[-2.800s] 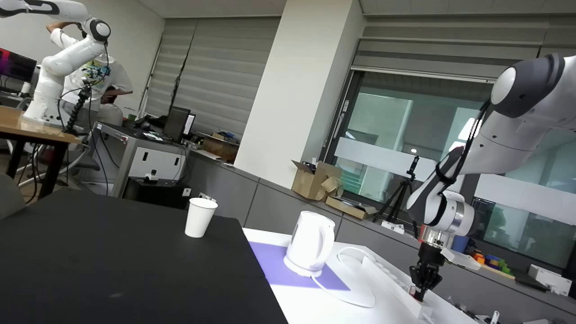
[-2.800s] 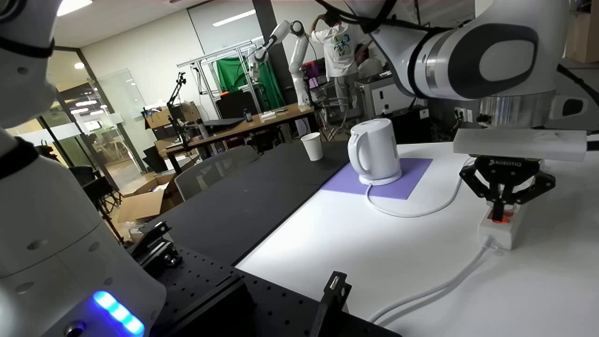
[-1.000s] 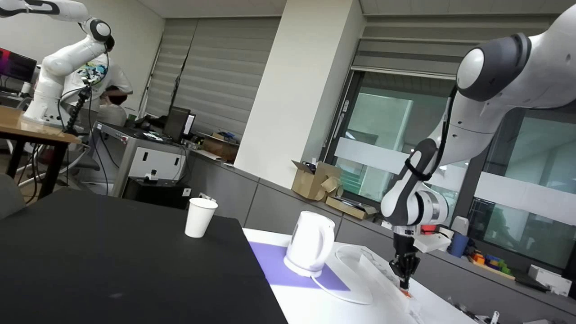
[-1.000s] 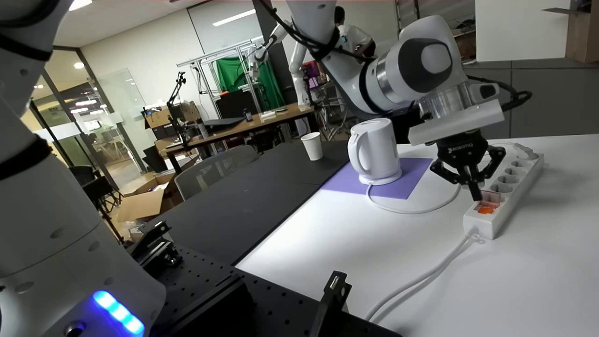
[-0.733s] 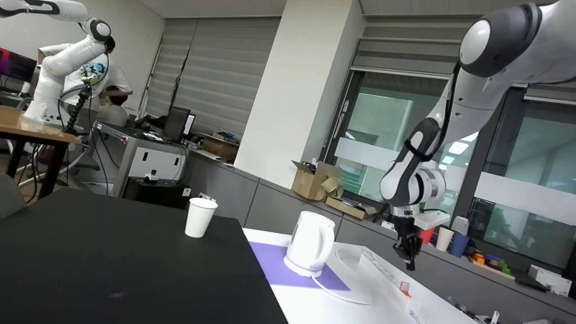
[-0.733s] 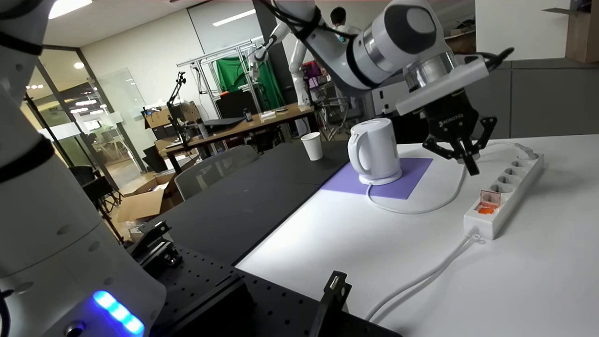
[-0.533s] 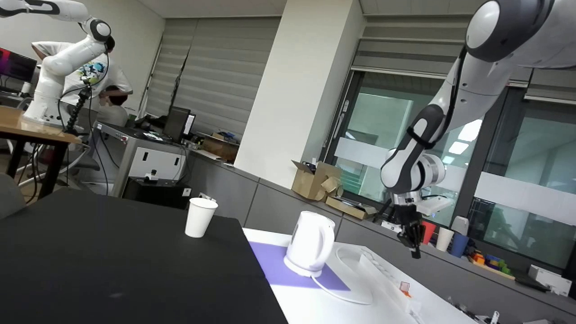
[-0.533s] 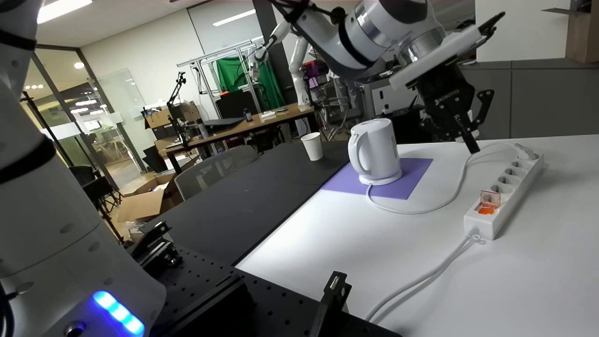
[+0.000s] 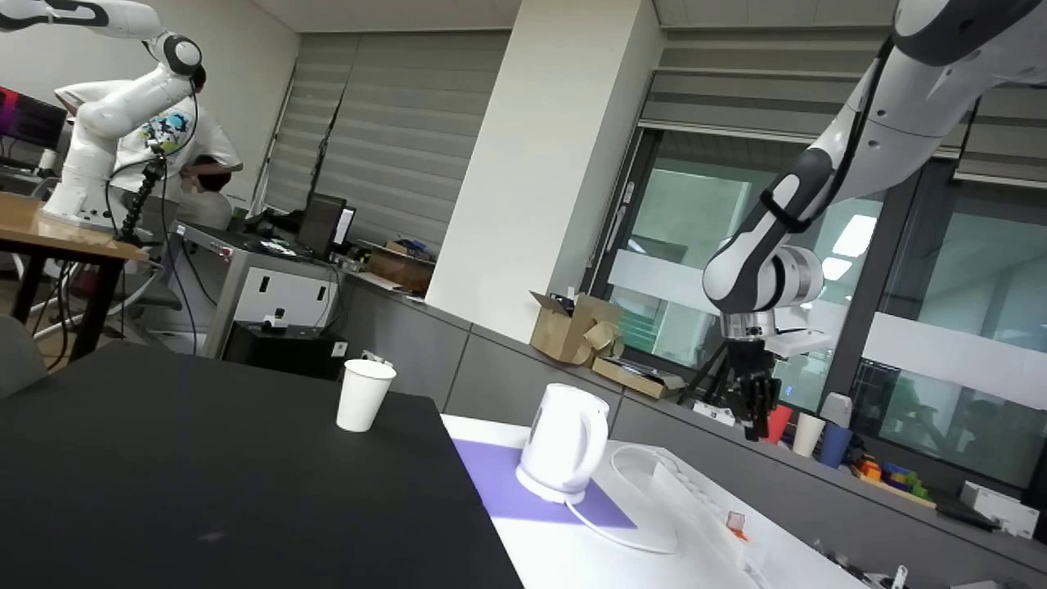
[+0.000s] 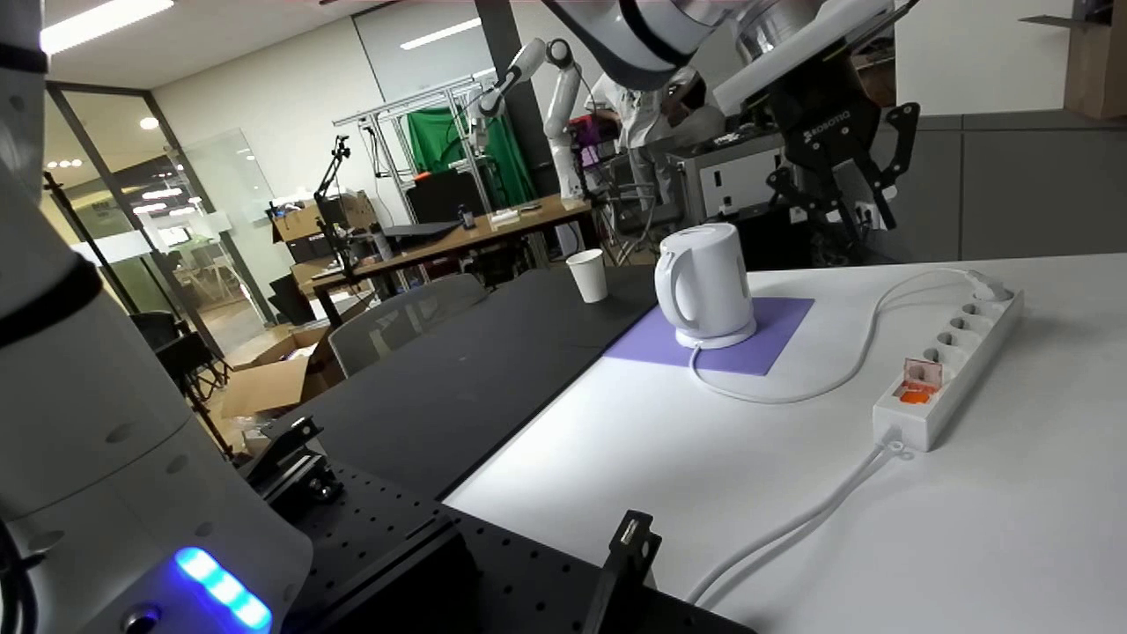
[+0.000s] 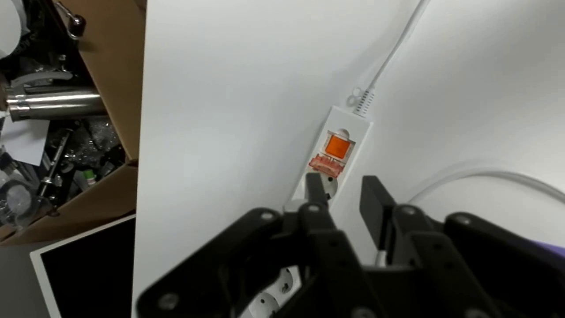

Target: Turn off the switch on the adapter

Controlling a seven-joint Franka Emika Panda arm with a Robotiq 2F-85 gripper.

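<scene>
The adapter [image 10: 979, 363] is a long white power strip lying on the white table, with several round sockets. Its orange switch [image 10: 916, 396] is at the near end, with the clear reddish cover flap [image 10: 923, 373] standing up beside it. In the wrist view the switch [image 11: 337, 146] and flap [image 11: 326, 165] lie beyond my fingertips; I cannot tell which way the switch is tipped. My gripper [image 11: 342, 185] is partly open and empty, and hides the strip's middle. In both exterior views my gripper [image 10: 870, 224] [image 9: 754, 429] hangs well above the table, apart from the adapter.
A white kettle [image 10: 707, 282] stands on a purple mat [image 10: 779, 343]; its cord runs to a plug [image 10: 988, 287] at the adapter's far end. A paper cup [image 10: 588, 276] stands on the black table. The adapter's own cord [image 10: 797, 519] runs toward the robot base.
My gripper was at the switch with its fingers together; it has lifted up and away, and its fingers have parted. The adapter has shifted slightly toward the kettle. The flap now shows standing up.
</scene>
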